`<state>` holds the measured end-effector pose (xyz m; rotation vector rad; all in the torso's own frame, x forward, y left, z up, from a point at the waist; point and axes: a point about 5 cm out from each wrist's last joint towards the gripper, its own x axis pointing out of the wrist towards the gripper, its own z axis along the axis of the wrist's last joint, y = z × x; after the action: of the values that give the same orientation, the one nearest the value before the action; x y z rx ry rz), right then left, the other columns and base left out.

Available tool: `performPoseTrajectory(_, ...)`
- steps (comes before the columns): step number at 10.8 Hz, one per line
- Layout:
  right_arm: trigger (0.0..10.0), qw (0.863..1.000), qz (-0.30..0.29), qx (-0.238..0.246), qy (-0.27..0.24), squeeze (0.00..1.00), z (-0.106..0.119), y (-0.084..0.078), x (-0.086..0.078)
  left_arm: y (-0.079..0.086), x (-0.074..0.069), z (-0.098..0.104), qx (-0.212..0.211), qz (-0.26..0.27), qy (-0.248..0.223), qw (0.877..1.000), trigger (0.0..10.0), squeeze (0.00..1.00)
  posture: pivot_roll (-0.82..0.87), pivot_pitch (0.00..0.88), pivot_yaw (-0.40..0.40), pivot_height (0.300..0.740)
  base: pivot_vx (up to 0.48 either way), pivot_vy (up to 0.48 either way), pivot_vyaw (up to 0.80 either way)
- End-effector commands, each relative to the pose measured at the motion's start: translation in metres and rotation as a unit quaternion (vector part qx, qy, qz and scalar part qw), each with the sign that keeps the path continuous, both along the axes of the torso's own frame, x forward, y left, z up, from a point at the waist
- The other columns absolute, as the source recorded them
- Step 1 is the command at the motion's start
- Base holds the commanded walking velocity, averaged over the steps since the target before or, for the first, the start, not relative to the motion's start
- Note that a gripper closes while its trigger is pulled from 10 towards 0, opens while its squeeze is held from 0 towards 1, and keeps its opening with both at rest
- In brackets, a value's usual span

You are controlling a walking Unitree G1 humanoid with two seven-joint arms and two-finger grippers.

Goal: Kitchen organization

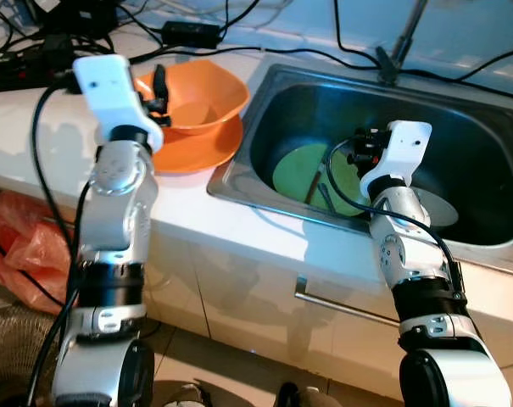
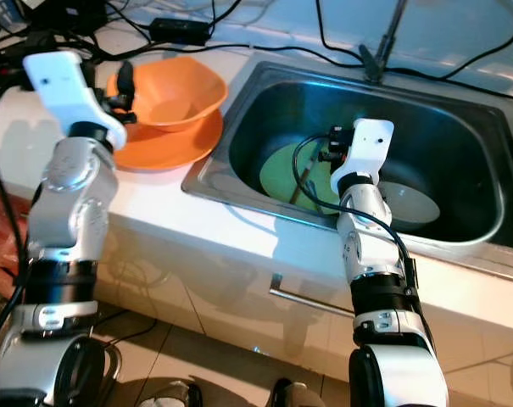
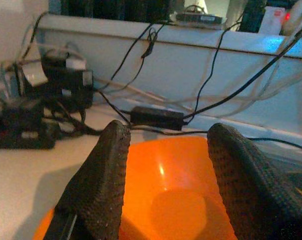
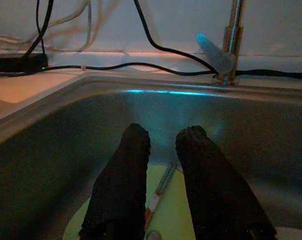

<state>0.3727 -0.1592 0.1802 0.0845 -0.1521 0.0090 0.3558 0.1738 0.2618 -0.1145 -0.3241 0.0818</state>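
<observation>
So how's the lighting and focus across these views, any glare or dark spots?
Head views: bright and fairly sharp, with the sink interior shaded. Left wrist view: the orange bowl shows a small glare spot, and the near fingers look soft. Right wrist view: dim, with a bluish streak on the sink wall.

Orange bowl point(image 1: 201, 106) on orange plate point(image 1: 197, 153); green plate point(image 1: 303, 174) in sink point(image 1: 264, 93).

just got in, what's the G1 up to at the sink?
It's moving just its left arm. The left claw, open, hangs over the orange bowl, which sits on an orange plate on the counter. The right claw, slightly open, is down in the sink above a green plate with chopsticks on it. Neither holds anything.
</observation>
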Motion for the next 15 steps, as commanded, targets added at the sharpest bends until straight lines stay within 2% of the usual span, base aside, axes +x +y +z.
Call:
performPoseTrajectory(1, 10.0, 1.0, 0.007, -0.004, -0.004, 0.0, 0.001, 0.002, 0.0, 0.002, -0.002, -0.008, -0.024, 0.005, 0.022, 0.999, 10.0, 0.0, 0.04, 0.117, -0.035, 0.74, 0.0, 0.0, 0.0)
performPoseTrajectory(3, 10.0, 1.0, 0.009, -0.006, -0.005, 0.0, 0.001, 0.001, 0.0, 0.002, -0.002, -0.014, -0.043, 0.008, 0.04, 0.998, 10.0, 0.0, 0.03, 0.12, -0.037, 0.74, 0.0, 0.0, 0.0)
performPoseTrajectory(5, 10.0, 1.0, 0.01, -0.01, -0.006, 0.0, 0.002, 0.0, 0.0, 0.001, 0.0, -0.026, -0.078, 0.009, 0.084, 0.993, 10.0, 0.0, 0.03, 0.122, -0.04, 0.74, 0.0, 0.0, 0.0)
performPoseTrajectory(11, 10.0, 1.0, 0.017, -0.015, -0.006, 0.0, 0.002, 0.003, -0.001, -0.009, 0.004, -0.041, -0.109, -0.002, 0.148, 0.983, 10.0, 0.0, 0.03, 0.124, -0.038, 0.74, 0.0, 0.0, 0.0)
performPoseTrajectory(15, 10.0, 1.0, 0.021, -0.016, -0.007, 0.0, 0.002, 0.004, 0.0, -0.01, 0.008, -0.057, -0.141, 0.005, 0.198, 0.97, 10.0, 0.0, 0.03, 0.119, -0.036, 0.74, 0.0, 0.0, 0.0)
